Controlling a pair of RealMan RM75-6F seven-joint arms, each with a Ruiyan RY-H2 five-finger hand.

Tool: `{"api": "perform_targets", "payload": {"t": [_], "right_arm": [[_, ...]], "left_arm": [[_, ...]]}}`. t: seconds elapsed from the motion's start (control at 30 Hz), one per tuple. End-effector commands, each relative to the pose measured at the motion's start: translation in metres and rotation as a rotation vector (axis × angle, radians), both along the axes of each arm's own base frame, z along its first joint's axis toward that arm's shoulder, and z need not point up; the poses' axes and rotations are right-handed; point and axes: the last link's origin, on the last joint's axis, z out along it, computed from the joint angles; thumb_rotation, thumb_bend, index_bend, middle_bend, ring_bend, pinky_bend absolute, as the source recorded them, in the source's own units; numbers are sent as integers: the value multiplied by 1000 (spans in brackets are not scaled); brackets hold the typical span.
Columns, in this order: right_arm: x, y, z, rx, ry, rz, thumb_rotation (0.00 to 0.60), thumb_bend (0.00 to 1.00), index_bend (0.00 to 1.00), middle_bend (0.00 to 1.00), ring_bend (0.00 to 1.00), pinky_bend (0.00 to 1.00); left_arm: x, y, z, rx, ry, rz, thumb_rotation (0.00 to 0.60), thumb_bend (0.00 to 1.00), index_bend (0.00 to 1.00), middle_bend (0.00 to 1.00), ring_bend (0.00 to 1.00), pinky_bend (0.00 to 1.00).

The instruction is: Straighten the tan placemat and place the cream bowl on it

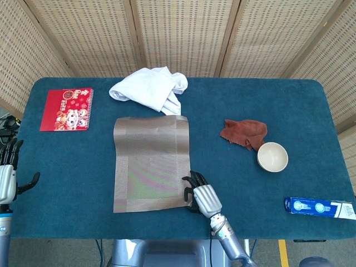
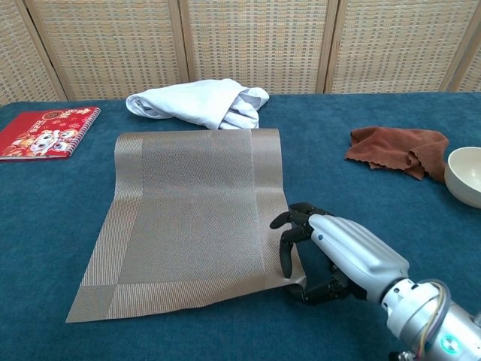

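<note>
At the far left our left hand waits off the desk edge, fingers apart and holding nothing. The placemat lies mid-desk, its near right corner pinched by our right hand, whose fingers curl over the edge. If we pull too hard, the corner could slip free or the mat could buckle and skew toward the white cloth. The bowl sits well apart at right, beside the brown rag, which a careless reach could drag.
</note>
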Motion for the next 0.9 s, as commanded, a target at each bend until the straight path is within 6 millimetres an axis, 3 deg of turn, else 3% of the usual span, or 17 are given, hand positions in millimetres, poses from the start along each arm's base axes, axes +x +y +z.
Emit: {"api": "perform_targets", "payload": {"t": [0.03,0.13,0.57,0.7,0.9], "right_arm": [[-6,-2,15,-45,17,11,600,665,702,277,2,134],[-11,-3,26,-67,22,8,600,666,705,278,4,134],[-64,-21,100,-220,83,-77,600,665,711,282,9,134],[-86,-36,133,-286,103,-131,600,664,712,283,10,134],[-97,-49,155,-320,107,-169,600,659,716,287,12,134]], "left_arm": [[0,0,0,0,1,2,600,281,0,0,0,0],[0,0,-1,-1,2,2,600,281,0,0,0,0],[5,0,-6,-11,21,-9,600,281,0,0,0,0],[6,0,-9,-14,28,-7,600,281,0,0,0,0],[7,1,-10,-15,34,-9,600,281,0,0,0,0]]}}
